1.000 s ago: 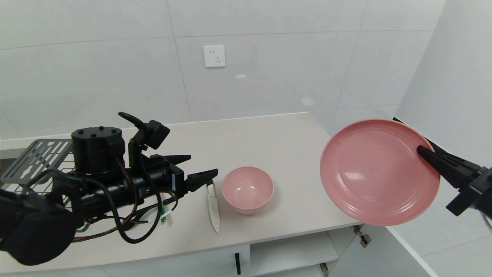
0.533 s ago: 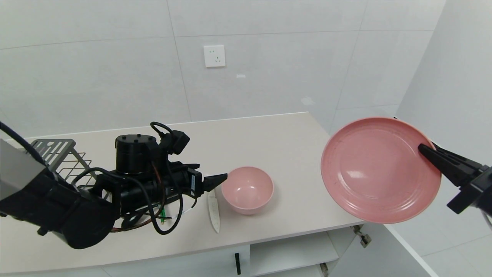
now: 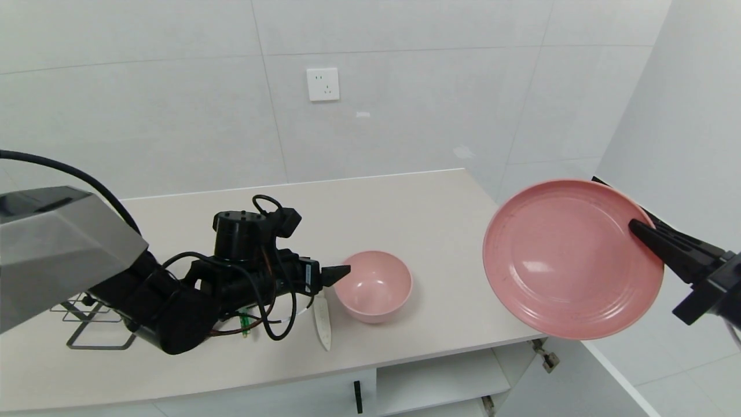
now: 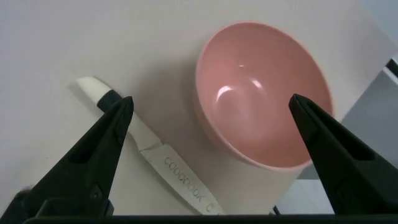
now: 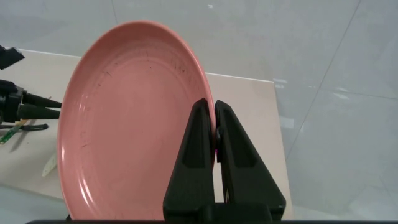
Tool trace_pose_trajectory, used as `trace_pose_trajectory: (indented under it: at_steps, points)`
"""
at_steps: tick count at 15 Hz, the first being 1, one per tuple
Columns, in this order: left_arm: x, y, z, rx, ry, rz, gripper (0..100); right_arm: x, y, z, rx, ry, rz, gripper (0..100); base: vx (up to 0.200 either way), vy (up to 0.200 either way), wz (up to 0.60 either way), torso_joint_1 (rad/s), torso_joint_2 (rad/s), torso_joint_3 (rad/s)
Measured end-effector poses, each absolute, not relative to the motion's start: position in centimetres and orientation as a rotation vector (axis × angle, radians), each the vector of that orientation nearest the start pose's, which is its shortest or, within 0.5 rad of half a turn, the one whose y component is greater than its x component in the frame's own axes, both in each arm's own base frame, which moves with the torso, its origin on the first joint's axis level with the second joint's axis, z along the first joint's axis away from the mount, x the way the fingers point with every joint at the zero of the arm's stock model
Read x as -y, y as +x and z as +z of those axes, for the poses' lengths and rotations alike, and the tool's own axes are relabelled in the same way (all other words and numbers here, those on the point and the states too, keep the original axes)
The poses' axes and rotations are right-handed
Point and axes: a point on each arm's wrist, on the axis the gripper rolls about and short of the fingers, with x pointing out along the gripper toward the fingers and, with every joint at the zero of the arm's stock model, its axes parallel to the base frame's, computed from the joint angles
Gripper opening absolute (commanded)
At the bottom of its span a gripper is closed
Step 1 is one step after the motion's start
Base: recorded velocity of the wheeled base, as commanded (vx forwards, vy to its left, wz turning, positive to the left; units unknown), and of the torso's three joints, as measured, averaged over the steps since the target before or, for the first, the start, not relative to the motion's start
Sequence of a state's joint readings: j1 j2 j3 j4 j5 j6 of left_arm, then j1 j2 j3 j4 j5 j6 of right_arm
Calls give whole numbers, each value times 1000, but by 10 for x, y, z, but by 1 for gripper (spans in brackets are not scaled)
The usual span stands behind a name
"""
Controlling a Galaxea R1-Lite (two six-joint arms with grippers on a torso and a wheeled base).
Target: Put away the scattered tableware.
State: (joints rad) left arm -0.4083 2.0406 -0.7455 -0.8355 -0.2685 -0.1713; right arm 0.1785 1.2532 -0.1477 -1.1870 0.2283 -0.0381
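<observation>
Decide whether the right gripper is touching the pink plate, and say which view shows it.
Touching. In the right wrist view the right gripper is shut on the rim of the pink plate.

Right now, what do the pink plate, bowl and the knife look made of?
The plate: likely plastic or melamine, satin pink, soft highlight, fine speckles. The bowl: seemingly the same material, smooth, glossier glints inside. The knife: white with a black band on the handle, matte; ceramic or plastic, cannot tell which.

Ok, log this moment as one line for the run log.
left tool open, by bowl | right tool shut on plate | knife on counter
</observation>
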Motion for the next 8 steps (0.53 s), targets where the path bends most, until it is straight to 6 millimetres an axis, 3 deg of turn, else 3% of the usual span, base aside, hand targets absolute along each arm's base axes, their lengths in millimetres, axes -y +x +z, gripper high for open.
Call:
trace_pose_trajectory:
  at_steps: [8]
  points:
    - [165,336,42,-536,-117,-644,100,-32,150,170,83,-39,404,0,0,0,0,0,0,0]
